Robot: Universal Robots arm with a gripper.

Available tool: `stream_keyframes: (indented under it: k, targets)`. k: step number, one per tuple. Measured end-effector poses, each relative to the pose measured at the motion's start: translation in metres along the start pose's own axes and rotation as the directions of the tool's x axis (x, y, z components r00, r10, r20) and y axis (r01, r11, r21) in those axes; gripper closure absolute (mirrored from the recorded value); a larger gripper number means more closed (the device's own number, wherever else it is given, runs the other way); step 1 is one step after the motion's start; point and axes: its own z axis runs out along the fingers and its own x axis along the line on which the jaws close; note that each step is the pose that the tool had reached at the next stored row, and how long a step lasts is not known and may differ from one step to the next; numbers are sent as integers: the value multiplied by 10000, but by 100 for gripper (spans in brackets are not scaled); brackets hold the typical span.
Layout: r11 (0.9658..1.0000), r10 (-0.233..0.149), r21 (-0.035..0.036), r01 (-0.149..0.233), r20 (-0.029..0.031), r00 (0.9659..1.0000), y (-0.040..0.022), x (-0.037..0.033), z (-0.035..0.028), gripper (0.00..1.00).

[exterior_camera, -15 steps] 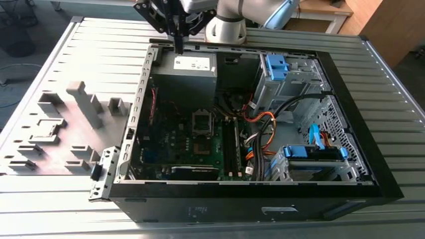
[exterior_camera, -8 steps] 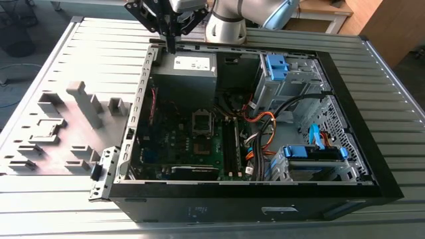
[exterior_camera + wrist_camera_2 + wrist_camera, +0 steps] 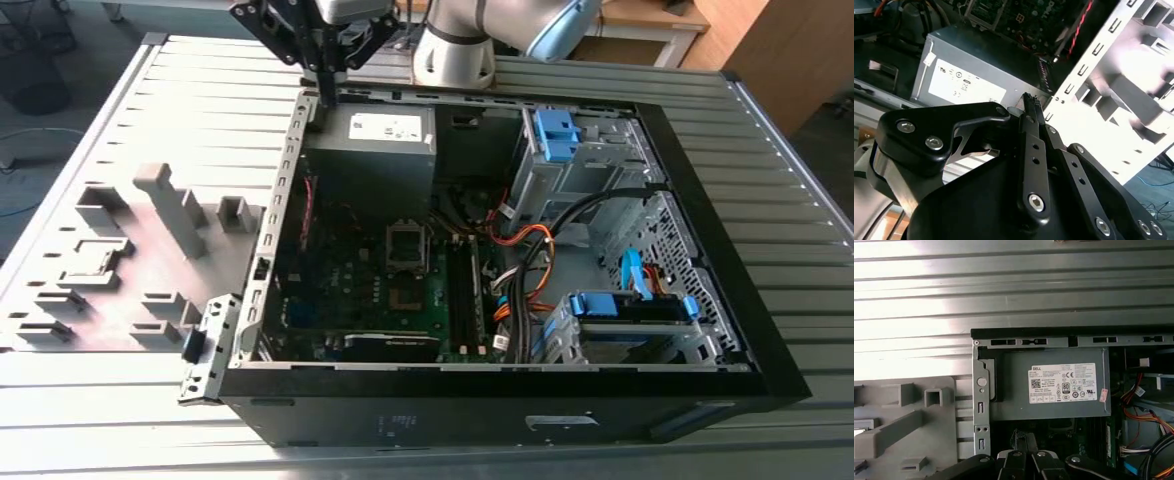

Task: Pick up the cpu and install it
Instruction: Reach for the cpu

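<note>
An open computer case (image 3: 694,250) lies on its side on a slatted metal table (image 3: 120,400). On the exterior view's left of the case stands a grey holder block (image 3: 147,260); in a recess of it, well apart from the case, lies a flat grey square that looks to be the cpu (image 3: 99,262), though I cannot tell for certain. The gripper (image 3: 324,98) hangs over the case's far corner on that same side, above its metal rim; its fingers are pressed together with nothing between them, seen in both wrist views (image 3: 1030,98) (image 3: 1024,439). Inside the case, just past the gripper, sits the grey power supply (image 3: 380,150). Nearer the case's front edge is the green circuit board (image 3: 354,290) with its square socket (image 3: 407,243); black memory sticks (image 3: 470,290) stand beside it. Then come orange cables (image 3: 521,245) and blue-tabbed drive cages (image 3: 567,140) against the case's wall on the exterior view's right.
</note>
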Motion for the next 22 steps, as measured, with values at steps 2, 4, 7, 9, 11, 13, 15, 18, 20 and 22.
stream_keyframes:
  k: [2,4,7,9,11,13,15,18,20,22]
  targets:
    - [10000,2,0,-2,1,10000,-3,44,0,89]
    - [10000,1,-1,-1,1,10000,-6,86,0,89]
    - [10000,0,-1,0,1,10000,-10,150,0,89]
    - [10000,1,0,-1,0,10000,-13,193,0,89]
    - [10000,2,-1,-2,0,10000,-16,240,1,89]
    - [10000,1,0,-1,0,10000,-20,288,1,89]
    - [10000,0,0,0,0,10000,-24,335,2,89]
    - [10000,1,0,-1,0,10000,-29,409,4,89]
    - [10000,1,1,-1,0,10000,-32,459,5,89]
    - [10000,0,1,0,0,10000,-35,512,5,89]
